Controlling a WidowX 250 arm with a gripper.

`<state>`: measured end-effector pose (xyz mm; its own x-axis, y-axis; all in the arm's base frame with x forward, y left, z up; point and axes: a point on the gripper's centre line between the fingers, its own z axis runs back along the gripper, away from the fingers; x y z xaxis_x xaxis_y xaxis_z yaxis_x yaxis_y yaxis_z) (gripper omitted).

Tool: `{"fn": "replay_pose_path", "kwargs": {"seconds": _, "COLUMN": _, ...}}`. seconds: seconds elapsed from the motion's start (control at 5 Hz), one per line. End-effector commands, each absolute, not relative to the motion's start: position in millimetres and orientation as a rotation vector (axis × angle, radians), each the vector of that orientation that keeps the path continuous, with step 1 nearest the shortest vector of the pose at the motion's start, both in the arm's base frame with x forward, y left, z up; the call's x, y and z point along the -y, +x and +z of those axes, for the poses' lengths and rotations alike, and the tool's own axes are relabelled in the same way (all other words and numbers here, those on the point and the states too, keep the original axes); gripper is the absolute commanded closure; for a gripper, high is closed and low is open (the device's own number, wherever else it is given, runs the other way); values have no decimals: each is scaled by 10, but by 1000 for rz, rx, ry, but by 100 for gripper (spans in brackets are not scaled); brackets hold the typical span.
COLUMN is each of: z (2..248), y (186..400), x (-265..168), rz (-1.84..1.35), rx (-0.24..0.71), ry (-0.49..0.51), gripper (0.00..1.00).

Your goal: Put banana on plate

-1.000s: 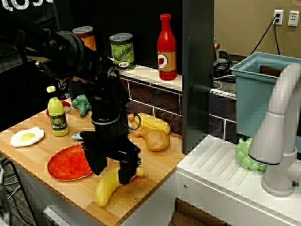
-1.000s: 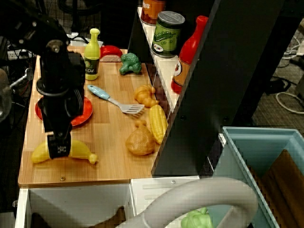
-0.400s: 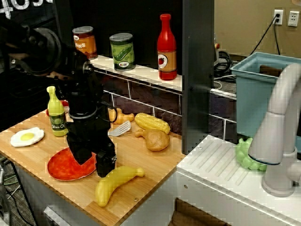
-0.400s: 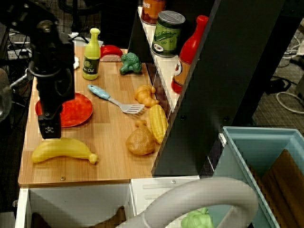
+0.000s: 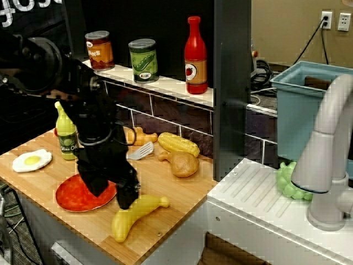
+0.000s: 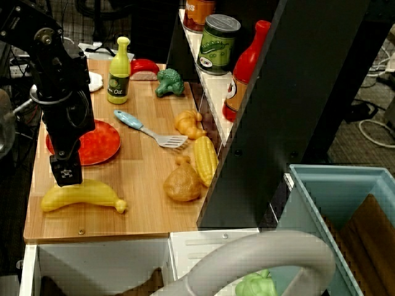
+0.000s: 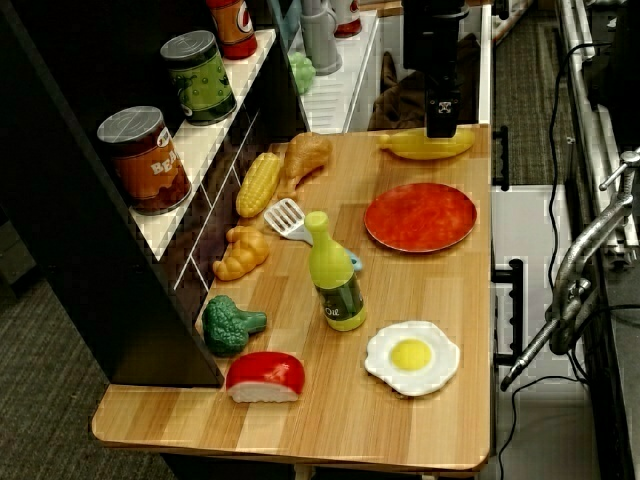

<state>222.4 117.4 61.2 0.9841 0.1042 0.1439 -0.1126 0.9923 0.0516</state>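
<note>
Right under the pincer (image 6: 66, 174) lies the banana (image 6: 80, 195), flat on the wooden table (image 6: 142, 185). The pincer hangs just above the banana's curved back, nearer one end than the middle. From these views I cannot tell if it touches the banana, but its fingers are open. It does not look like it is holding anything.

Behind the pincer, close by, sits the plate (image 6: 99, 143). It is red-orange, flat and bare. The banana is just beside its rim, not on it. So the banana has not been moved yet.

The banana looks like a smooth plastic toy. I think it is light and hard, so it will not squash or break. Its skin is shiny, so it may slip out of a loose hold. It is round and bent, so it could roll or spin if it is pinched near one end.

The best spot to hold looks like the fat middle, across its width, one finger on each long side. The thin stem tip (image 6: 122, 206) is a bad place to hold, since the banana would swing and tip.

Farther off to the side of the pincer are a spatula (image 6: 145, 129), a corn cob (image 6: 205, 159) and a chicken leg (image 6: 182, 182). They are well apart from the banana and the plate.
</note>
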Motion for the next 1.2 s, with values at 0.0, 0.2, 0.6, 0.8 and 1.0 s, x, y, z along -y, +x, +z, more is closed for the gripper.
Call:
{"fn": "replay_pose_path", "kwargs": {"seconds": 0.0, "z": 720, "y": 2386, "x": -1201, "rz": 143, "rx": 195, "ry": 69, "gripper": 0}}
{"fn": "replay_pose_path", "kwargs": {"seconds": 0.2, "z": 654, "y": 2414, "x": -1238, "rz": 175, "rx": 215, "ry": 78, "gripper": 0}}
{"fn": "replay_pose_path", "kwargs": {"seconds": 0.6, "z": 475, "y": 2436, "x": -1182, "rz": 189, "rx": 219, "ry": 108, "gripper": 0}}
{"fn": "replay_pose_path", "kwargs": {"seconds": 0.8, "z": 473, "y": 2458, "x": -1153, "rz": 188, "rx": 218, "ry": 104, "gripper": 0}}
{"fn": "replay_pose_path", "kwargs": {"seconds": 1.0, "z": 487, "y": 2441, "x": -1158, "rz": 191, "rx": 219, "ry": 102, "gripper": 0}}
